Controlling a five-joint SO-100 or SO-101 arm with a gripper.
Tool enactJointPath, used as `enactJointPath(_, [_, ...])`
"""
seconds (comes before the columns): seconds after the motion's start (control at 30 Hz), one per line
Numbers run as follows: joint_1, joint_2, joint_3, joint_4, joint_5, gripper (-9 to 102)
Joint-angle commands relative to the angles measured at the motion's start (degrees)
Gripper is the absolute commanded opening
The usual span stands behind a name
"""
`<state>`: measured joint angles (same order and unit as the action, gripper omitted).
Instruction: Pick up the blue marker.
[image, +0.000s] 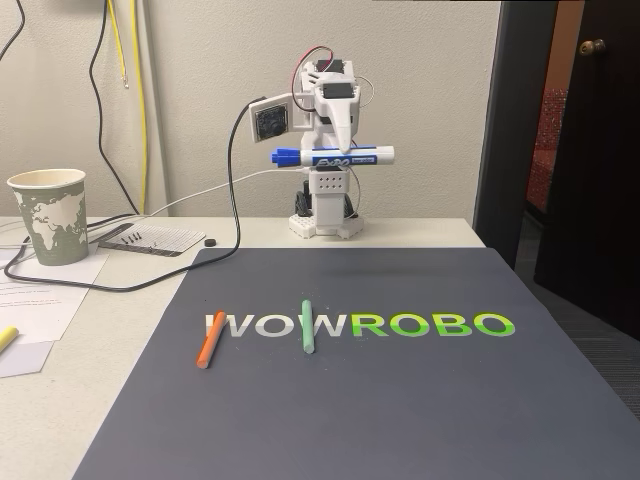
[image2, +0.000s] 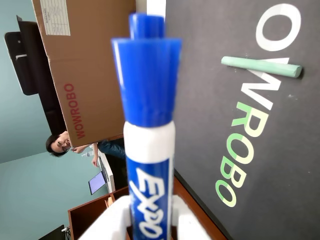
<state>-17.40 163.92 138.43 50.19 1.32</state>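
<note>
Up above the dark mat's far edge, your white gripper (image: 340, 152) is clamping the thick white-barrelled, blue-capped marker (image: 335, 156) level, seemingly mid-barrel; thin orange (image: 210, 338) and green (image: 306, 327) sticks are lying mid-mat.

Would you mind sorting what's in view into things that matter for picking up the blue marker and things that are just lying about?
Part of the job:
- blue marker, held level above the mat
- end effector, closed on it

Just lying about:
- orange stick
- green stick
- paper cup
- cardboard box
</note>
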Motion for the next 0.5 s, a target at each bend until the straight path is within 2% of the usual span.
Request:
enactJointPath(0.0, [-0.4, 0.7, -0.3, 0.0, -0.5, 5])
enactJointPath(0.47, [0.0, 0.7, -0.3, -0.2, -0.4, 5])
